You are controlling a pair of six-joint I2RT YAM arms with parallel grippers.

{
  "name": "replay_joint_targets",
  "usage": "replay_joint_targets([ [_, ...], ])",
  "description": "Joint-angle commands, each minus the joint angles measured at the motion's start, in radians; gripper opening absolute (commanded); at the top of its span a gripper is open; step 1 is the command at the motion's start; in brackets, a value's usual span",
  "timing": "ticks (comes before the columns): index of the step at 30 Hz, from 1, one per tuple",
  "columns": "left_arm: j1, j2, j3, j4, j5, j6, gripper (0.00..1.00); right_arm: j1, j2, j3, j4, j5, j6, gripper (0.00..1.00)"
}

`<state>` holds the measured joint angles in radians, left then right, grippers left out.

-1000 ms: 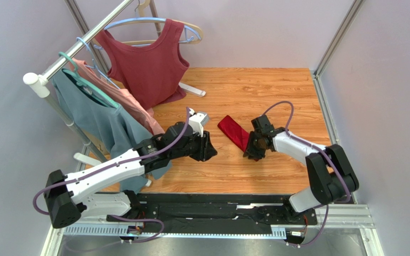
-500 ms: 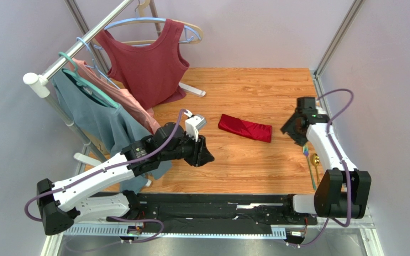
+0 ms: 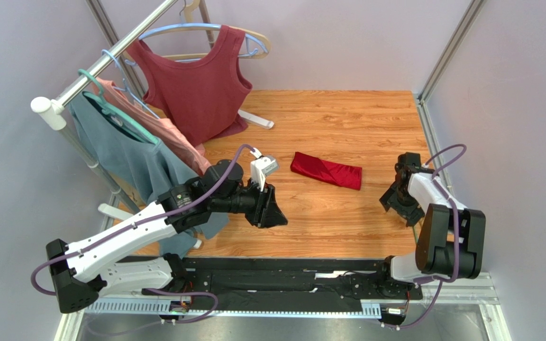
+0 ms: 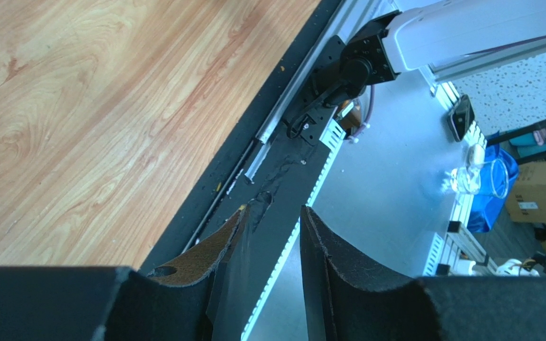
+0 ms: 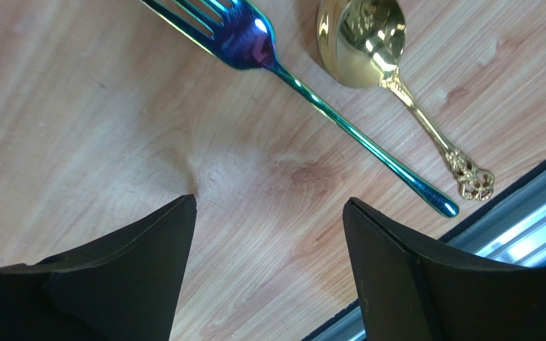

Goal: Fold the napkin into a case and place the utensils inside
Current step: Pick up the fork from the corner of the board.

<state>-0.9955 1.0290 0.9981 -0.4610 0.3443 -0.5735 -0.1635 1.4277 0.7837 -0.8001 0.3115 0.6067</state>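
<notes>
The right gripper (image 5: 269, 202) is seen with its jaws spread wide and nothing between them, only bare wood of the table (image 3: 340, 121) showing in the gap. Just beyond the fingertips, ahead of the jaws and not yet between them, the two utensils are laid side by side: an iridescent blue-green fork (image 5: 304, 90) and a gold spoon (image 5: 365, 42). Their long axes are set obliquely to the line on which the jaws close, heads farther from the jaws, handle ends near the table's black edge rail. A forward reach and some wrist turn are judged to be needed before either handle can be straddled.

In the overhead view the utensils are hidden beneath the right arm, which is plainly the nearer one. The crimson case (image 3: 326, 171) is found well apart from that gripper, towards mid-table, its long axis running roughly across the table. The left gripper (image 4: 274, 211) is held partly open and empty above the near edge.
</notes>
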Motion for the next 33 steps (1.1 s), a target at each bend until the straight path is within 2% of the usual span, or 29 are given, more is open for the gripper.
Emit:
replay_joint_targets([
  [1,-0.002,0.023,0.068,-0.022,0.048,0.004,0.40,-0.025,-0.064,0.008,0.095,0.011,-0.047,0.80],
  [14,-0.002,0.115,0.079,0.042,0.101,-0.014,0.40,-0.156,-0.033,0.011,0.153,-0.037,-0.162,0.79],
  [25,-0.002,0.129,0.088,0.041,0.107,-0.025,0.40,-0.183,0.083,-0.006,0.237,-0.202,-0.203,0.71],
  [28,-0.002,0.135,0.088,0.050,0.105,-0.031,0.40,-0.174,0.114,-0.012,0.240,-0.244,-0.170,0.55],
  [30,-0.002,0.146,0.089,0.059,0.111,-0.034,0.40,-0.151,0.129,-0.015,0.233,-0.236,-0.141,0.42],
  [31,-0.002,0.151,0.091,0.067,0.111,-0.035,0.40,-0.140,0.146,-0.006,0.222,-0.183,-0.107,0.34],
  [33,0.000,0.157,0.083,0.084,0.102,-0.040,0.40,-0.108,0.171,0.018,0.184,-0.128,-0.094,0.29],
])
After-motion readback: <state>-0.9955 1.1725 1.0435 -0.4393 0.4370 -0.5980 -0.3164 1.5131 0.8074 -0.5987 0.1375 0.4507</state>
